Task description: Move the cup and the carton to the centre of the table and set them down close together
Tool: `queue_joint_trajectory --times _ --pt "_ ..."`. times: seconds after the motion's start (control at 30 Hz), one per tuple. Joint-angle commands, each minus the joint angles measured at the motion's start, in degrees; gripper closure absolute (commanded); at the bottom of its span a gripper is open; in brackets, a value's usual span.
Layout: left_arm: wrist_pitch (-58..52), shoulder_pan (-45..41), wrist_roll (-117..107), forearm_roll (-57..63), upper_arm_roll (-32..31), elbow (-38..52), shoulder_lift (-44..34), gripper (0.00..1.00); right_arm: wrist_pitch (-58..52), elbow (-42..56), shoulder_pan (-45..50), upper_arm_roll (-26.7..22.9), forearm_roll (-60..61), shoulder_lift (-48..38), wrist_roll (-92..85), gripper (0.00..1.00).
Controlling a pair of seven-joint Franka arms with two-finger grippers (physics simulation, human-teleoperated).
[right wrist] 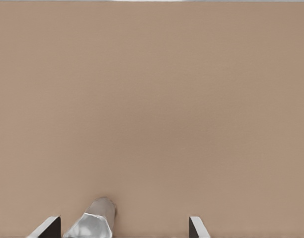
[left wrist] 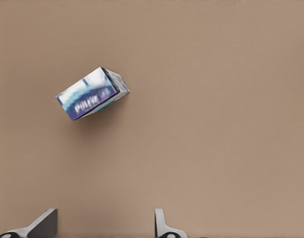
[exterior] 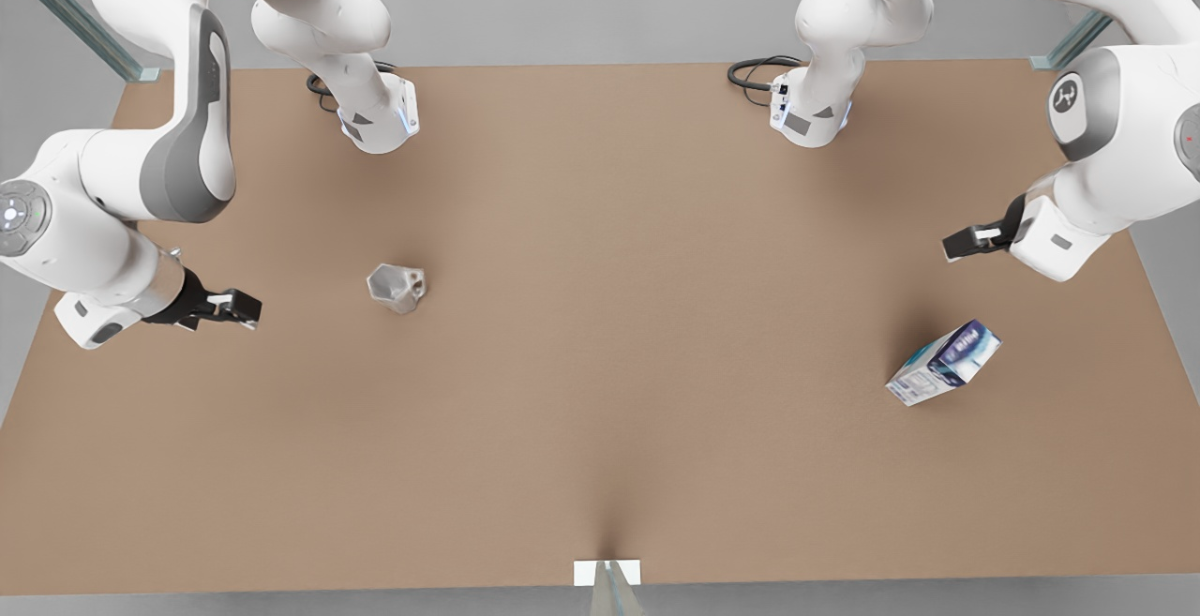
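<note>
The large rectangular matte brown table [exterior: 600, 391] is seen from above in the front view. The small pale grey-silver faceted cup [exterior: 397, 287] is found left of centre in that frame, and the small white and light teal rectangular carton [exterior: 943, 363] with its dark blue-purple end is found at the lower right, tilted diagonally. The 2 objects are well apart.

The left gripper [exterior: 958, 244] is placed at the right edge of the front view, above the carton in the frame and apart from it. In the left wrist view its 2 fingers [left wrist: 45, 223] are seen spread, with nothing held between them, and the carton [left wrist: 92, 93] is shown in the upper left.

The right gripper [exterior: 246, 308] is placed at the left of the front view, near the cup but not touching it. In the right wrist view its fingers [right wrist: 48, 227] are parted, and the cup [right wrist: 93, 221] is seen at the bottom edge between them, nearer the finger on the frame's left.
</note>
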Motion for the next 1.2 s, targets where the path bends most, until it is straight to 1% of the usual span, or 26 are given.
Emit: queue_joint_trajectory --times 0.0,0.03,0.07,0.13,0.2,0.23,0.3,0.43,0.57,0.73,0.93,0.97,1.0,1.07,1.13,1.17 --pt "0.0 -0.03 0.0 0.14 0.0 0.0 0.0 0.0 -0.1 -0.28 0.0 0.0 0.0 0.08 0.0 0.0" --pt "-0.09 0.05 0.0 0.06 0.09 0.0 0.0 0.0 0.87 -4.32 -0.26 0.0 0.0 0.35 -0.09 0.0" --pt "-0.09 -0.03 0.0 0.14 0.09 0.0 0.0 0.0 6.49 -12.75 -0.44 0.0 -0.09 -0.97 -0.62 0.0" --pt "-0.18 -0.03 -0.44 0.14 0.0 0.0 0.0 0.0 16.51 -25.41 -0.62 0.0 -0.35 -2.64 -5.36 0.0" --pt "-0.18 -0.03 -0.62 0.14 0.09 0.0 0.0 0.0 24.86 -33.42 0.44 0.18 -0.35 -2.64 -7.47 0.0" --pt "-0.18 -0.03 -0.7 0.23 0.09 -0.09 0.0 0.0 26.62 -35.7 1.66 0.26 -0.18 -2.64 -7.47 0.0" --pt "-0.26 -0.03 -0.97 0.32 0.09 -0.17 0.08 0.0 26.8 -39.04 3.69 1.05 0.7 -3.17 -7.56 0.0" --pt "-0.35 -0.03 -1.05 0.32 0.09 -0.17 0.61 0.0 28.29 -43.97 4.22 2.37 1.23 -3.52 -8.35 0.0" --pt "-0.26 -0.03 -1.05 0.41 0.18 -0.17 0.7 0.0 28.2 -44.58 4.22 2.55 1.23 -2.82 -8.44 0.0" --pt "-0.35 -0.03 -1.05 0.41 0.18 -0.17 0.96 0.0 28.12 -45.99 4.3 4.31 2.9 -2.64 -9.05 0.0" --pt "-0.26 -0.03 -0.97 0.41 0.53 -0.09 1.84 0.0 29.44 -45.99 4.04 4.48 2.9 0.7 -9.49 0.0" --pt "-0.26 -0.03 -0.97 0.41 0.53 -0.09 1.84 0.0 29.44 -45.99 4.04 4.48 2.9 1.05 -9.67 0.05" --pt "-0.26 -0.03 -1.05 0.41 0.53 0.0 2.02 0.0 29.44 -45.99 4.04 4.48 2.9 2.02 -9.67 0.35" --pt "-0.26 -0.03 -0.97 0.41 0.53 0.0 2.11 0.0 29.44 -45.9 4.04 4.48 2.9 2.37 -9.67 0.67" --pt "-0.26 -0.03 -0.88 0.41 0.53 0.09 2.11 0.0 29.44 -45.81 4.04 4.48 2.9 2.63 -9.76 0.79" --pt "-0.26 -0.03 -0.97 0.41 0.53 0.09 2.11 0.0 29.35 -45.73 4.04 4.48 2.9 2.63 -10.98 0.79"
